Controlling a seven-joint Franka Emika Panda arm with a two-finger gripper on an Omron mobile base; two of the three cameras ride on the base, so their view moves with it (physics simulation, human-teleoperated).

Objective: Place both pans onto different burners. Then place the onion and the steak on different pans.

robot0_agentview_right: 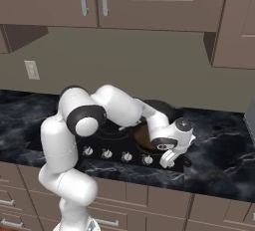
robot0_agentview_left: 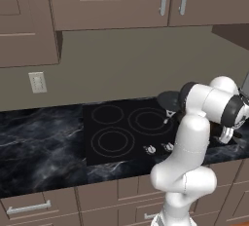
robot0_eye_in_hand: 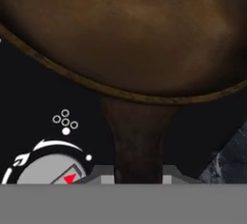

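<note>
The round brown pan with a dark rim (robot0_eye_in_hand: 125, 30) sits on the black glass cooktop (robot0_eye_in_hand: 29, 92) by a silver knob (robot0_eye_in_hand: 46, 167), its stubby brown handle (robot0_eye_in_hand: 137, 141) running down between the gripper (robot0_eye_in_hand: 138, 175) fingers. Whether they have clamped it I cannot tell. For a good carry, I judge the grip should be firm and the pan level.

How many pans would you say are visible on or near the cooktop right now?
2. The brown pan sits on the cooktop under the gripper; the dark pan lies behind it at the cooktop's back edge, mostly hidden by the arm.
</note>
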